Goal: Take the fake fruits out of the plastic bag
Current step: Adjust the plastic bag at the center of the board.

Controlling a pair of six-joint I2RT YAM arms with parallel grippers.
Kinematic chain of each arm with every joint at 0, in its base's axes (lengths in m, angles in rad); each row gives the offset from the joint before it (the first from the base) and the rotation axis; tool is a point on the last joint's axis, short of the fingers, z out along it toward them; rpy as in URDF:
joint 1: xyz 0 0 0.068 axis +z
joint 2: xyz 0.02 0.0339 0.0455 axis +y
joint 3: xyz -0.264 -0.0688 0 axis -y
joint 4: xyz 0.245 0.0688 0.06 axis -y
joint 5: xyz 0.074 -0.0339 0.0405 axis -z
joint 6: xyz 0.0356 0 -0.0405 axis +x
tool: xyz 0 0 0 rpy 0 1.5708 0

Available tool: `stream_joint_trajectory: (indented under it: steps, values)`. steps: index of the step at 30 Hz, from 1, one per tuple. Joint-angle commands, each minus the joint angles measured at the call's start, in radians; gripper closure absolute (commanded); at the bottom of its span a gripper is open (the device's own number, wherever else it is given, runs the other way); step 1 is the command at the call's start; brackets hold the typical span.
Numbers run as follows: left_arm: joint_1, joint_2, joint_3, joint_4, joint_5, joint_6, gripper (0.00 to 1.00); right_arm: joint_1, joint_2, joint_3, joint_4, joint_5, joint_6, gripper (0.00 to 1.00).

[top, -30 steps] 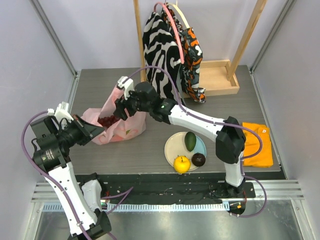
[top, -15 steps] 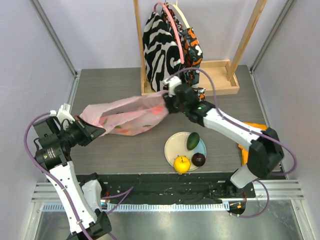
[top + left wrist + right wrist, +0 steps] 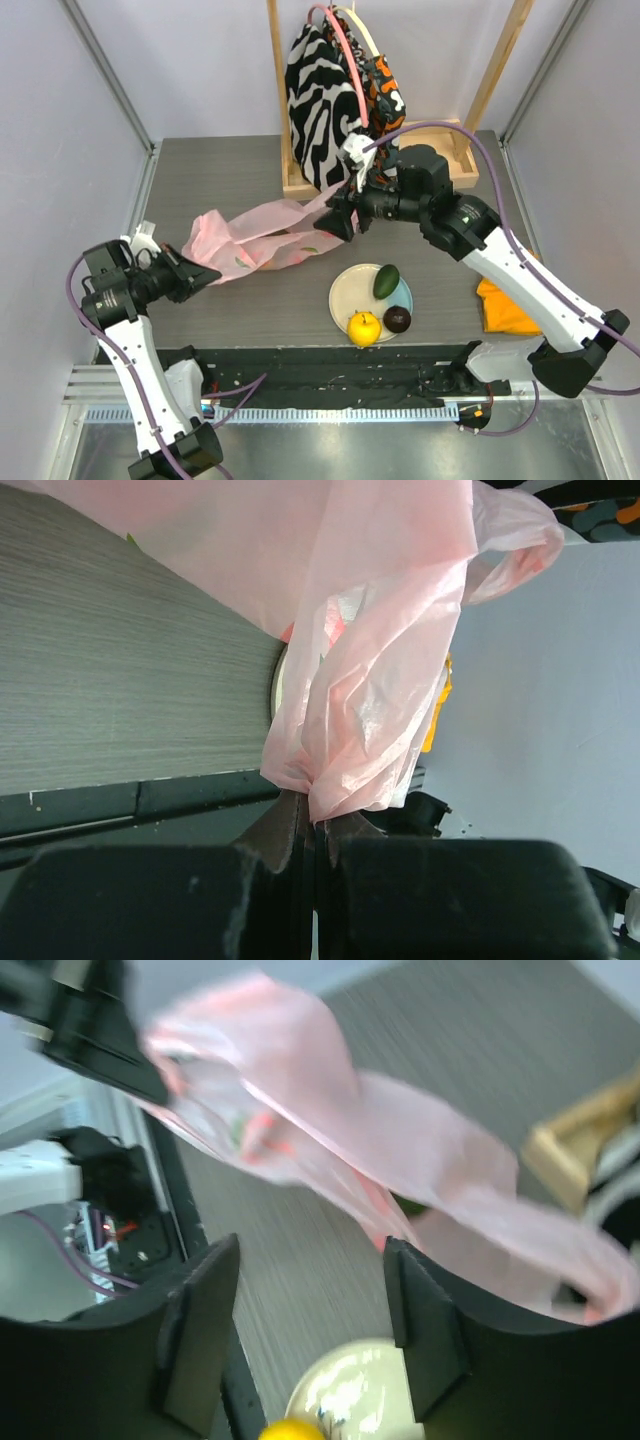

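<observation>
Pink plastic bag [image 3: 262,238] is sagging mid-frame; left gripper [image 3: 207,275], reaching from lower left, is pinching its end; right gripper [image 3: 340,220], pointing leftward, is gaping empty.

The crinkly translucent pink plastic bag [image 3: 262,236] hangs limp, one end pinched in the left gripper [image 3: 203,274] and the other beside the right gripper [image 3: 337,214]. A green plastic avocado [image 3: 381,281], a yellow-orange round fruit [image 3: 364,326] and a dark maroon round fruit [image 3: 397,319] lie close together near the right gripper.

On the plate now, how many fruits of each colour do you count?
green avocado: 1
yellow-orange round fruit: 1
dark maroon round fruit: 1
Total: 3 on the plate. Any fruits inside the pink plastic bag cannot be counted.
</observation>
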Motion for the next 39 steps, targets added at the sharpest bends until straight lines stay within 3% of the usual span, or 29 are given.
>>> stream_joint_trajectory:
  steps: [1, 2, 3, 7, 20, 26, 30, 33, 39]
  values:
    - [0.006, -0.008, -0.01, 0.025, 0.048, -0.028, 1.0, 0.107, 0.085, 0.084, 0.041, -0.066, 0.007, 0.46]
    - [0.006, -0.008, 0.002, 0.02, 0.05, -0.028, 1.0, 0.112, 0.104, 0.078, 0.05, -0.04, -0.001, 0.51]
    - [0.006, -0.008, 0.011, 0.014, 0.054, -0.027, 1.0, 0.111, 0.127, 0.07, 0.063, -0.017, -0.002, 0.62]
    - [0.006, -0.007, 0.08, -0.027, 0.07, 0.012, 1.0, 0.112, 0.239, 0.081, 0.086, 0.167, -0.019, 0.79]
    - [0.009, -0.051, 0.112, -0.11, 0.059, 0.065, 1.0, 0.114, 0.382, 0.134, 0.099, 0.146, -0.022, 0.81]
    - [0.009, -0.06, 0.087, -0.207, 0.082, 0.144, 1.0, 0.164, 0.509, 0.087, 0.19, 0.187, -0.02, 0.8]
    - [0.009, -0.073, 0.065, -0.184, 0.068, 0.141, 1.0, 0.272, 0.457, -0.055, 0.106, 0.134, -0.074, 0.82]
    - [0.009, -0.082, 0.054, -0.175, 0.053, 0.134, 1.0, 0.289, 0.389, -0.183, 0.148, 0.132, -0.024, 0.82]
    - [0.009, -0.082, 0.05, -0.193, 0.034, 0.156, 1.0, 0.281, 0.424, -0.07, 0.17, 0.177, -0.045, 0.82]
